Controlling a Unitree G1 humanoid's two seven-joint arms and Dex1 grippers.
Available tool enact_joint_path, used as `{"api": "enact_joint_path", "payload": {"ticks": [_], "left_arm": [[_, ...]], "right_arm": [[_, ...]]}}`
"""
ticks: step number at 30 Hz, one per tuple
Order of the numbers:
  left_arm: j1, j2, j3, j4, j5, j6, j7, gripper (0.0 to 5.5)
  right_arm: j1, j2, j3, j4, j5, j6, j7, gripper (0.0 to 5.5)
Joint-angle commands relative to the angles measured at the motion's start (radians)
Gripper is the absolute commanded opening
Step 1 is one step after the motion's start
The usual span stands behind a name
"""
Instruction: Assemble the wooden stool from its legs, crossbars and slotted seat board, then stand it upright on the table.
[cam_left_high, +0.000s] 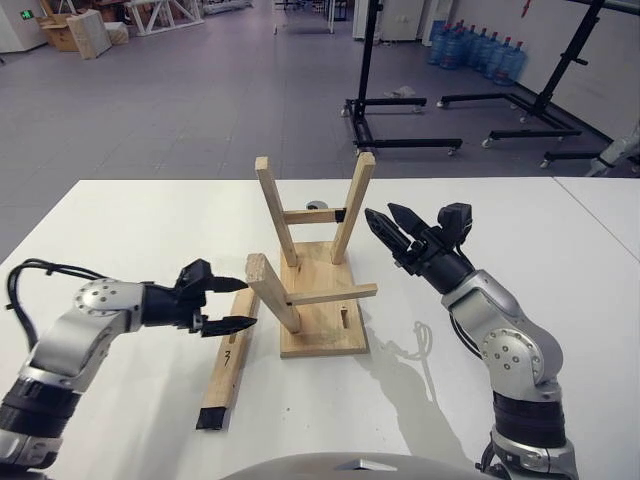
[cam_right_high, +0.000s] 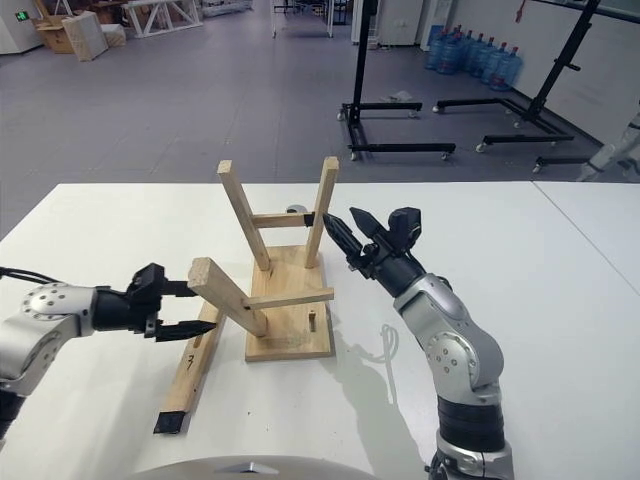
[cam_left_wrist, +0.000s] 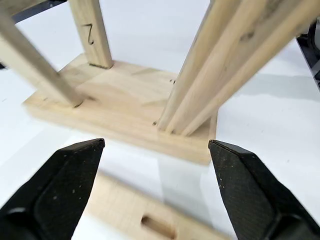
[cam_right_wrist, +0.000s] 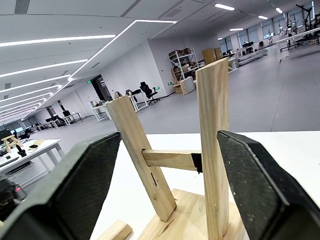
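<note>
Fitting fourth leg, seemingly | loose leg (cam_left_high: 225, 375) lying at 9 o'clock of seat board (cam_left_high: 325, 335) | left gripper (cam_left_high: 232, 303) hovering above it, jaws spread | right gripper (cam_left_high: 390, 222) at 1 o'clock, jaws spread too | next: closing on that leg

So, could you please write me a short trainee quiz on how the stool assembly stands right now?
1. True or false: the left gripper and the right gripper are both open.
2. How many legs stand in the seat board? A two, B three, C four.
3. Fill in: the loose leg lies on the ____.
Key: 1 true; 2 B; 3 table.
</note>
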Motion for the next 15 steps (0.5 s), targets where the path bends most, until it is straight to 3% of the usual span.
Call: {"api": "enact_joint_path", "payload": {"ticks": [1,5,8,10,15], "left_arm": [[0.080,0.018,0.108,-0.048,0.049,0.032,0.124,3.80],[0.160,-0.107,0.111,-0.159,0.088,0.204,0.396,3.80],[0.237,-0.272,0.095,-0.312,0.055,0.332,0.592,3.80],[0.275,-0.347,0.088,-0.411,0.036,0.409,0.686,4.07],[0.333,-0.359,-0.030,-0.488,0.191,0.492,0.854,4.78]], "right_arm": [[0.009,-0.020,-0.019,-0.022,0.009,0.002,0.000,3.52],[0.009,-0.041,-0.034,-0.022,0.020,0.019,0.003,3.52],[-0.010,-0.063,-0.024,-0.021,0.031,0.046,0.012,3.52],[-0.017,-0.079,-0.026,-0.023,0.041,0.064,0.017,3.52],[-0.027,-0.112,-0.034,-0.036,0.070,0.106,0.013,3.52]]}}
